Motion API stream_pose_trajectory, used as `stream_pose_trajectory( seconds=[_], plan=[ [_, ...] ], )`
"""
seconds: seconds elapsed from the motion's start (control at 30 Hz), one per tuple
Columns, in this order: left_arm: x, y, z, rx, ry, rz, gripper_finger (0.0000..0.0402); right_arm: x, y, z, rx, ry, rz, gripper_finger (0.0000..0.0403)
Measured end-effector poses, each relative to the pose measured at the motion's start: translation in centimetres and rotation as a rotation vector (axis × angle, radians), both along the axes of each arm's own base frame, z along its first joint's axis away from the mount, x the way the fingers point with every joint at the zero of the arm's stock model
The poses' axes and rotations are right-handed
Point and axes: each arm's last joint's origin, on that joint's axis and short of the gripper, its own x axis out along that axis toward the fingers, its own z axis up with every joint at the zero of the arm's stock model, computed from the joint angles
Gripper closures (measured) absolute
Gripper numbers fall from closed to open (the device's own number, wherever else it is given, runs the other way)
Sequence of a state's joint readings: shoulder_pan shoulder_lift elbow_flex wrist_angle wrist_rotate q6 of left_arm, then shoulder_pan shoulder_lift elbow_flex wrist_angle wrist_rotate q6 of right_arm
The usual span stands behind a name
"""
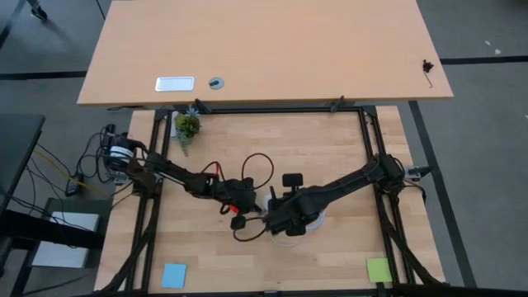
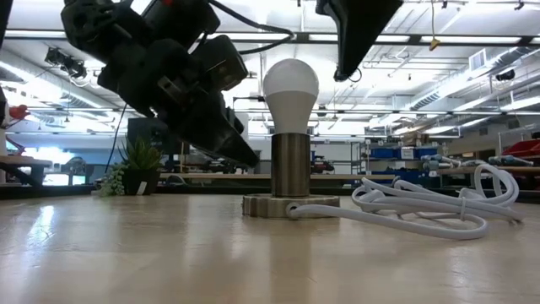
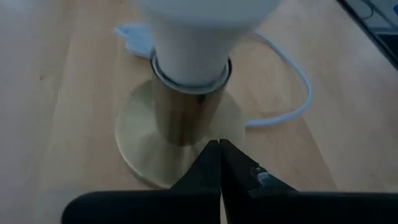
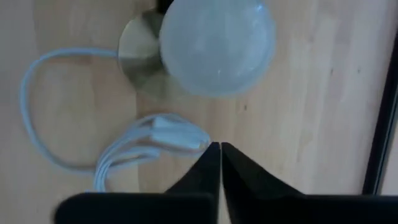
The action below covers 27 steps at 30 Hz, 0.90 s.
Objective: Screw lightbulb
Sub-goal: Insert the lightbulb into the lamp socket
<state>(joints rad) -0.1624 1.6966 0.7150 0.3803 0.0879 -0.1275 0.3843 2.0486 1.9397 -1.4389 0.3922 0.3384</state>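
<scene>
The white lightbulb (image 2: 291, 83) stands upright with its narrow end in a brass cylindrical socket (image 2: 289, 165) on a round flat base (image 2: 291, 206) on the table. My left gripper (image 3: 219, 152) is shut and slants down beside the socket's left side in the low view (image 2: 245, 154), a short way off it. My right gripper (image 4: 219, 151) is shut and hangs above and beside the lightbulb (image 4: 217, 46), its tips (image 2: 344, 74) level with the bulb's head in the low view. In the high view both grippers (image 1: 247, 202) (image 1: 279, 221) meet mid-table and hide the bulb.
A coiled white cable (image 2: 439, 203) runs from the base across the table beside it (image 4: 149, 140). A small potted plant (image 1: 187, 125) stands at the far left. Blue (image 1: 174, 275) and green (image 1: 379, 269) sticky notes lie near the front edge. Red and black wires (image 1: 252, 165) loop by the left arm.
</scene>
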Motion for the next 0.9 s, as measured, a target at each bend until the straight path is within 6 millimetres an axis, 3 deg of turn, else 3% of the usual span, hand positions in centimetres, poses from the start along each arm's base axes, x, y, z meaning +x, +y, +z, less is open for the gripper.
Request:
stream_pose_trajectory(
  seconds=[0.47,0.73,0.9],
  plan=[
    [0.8,0.5,-2.4,0.042,0.021,0.127,0.0402,-4.9,-2.8,-1.0,0.158,-0.418,-0.071,0.0396],
    [0.9,2.2,-2.4,0.065,0.024,0.207,0.0402,-5.7,-3.6,-1.7,0.211,-0.509,-0.094,0.0369],
    [1.0,3.0,-2.5,0.091,0.026,0.224,0.0402,-5.0,-4.3,0.2,0.191,-0.528,-0.047,0.0374]
  ],
)
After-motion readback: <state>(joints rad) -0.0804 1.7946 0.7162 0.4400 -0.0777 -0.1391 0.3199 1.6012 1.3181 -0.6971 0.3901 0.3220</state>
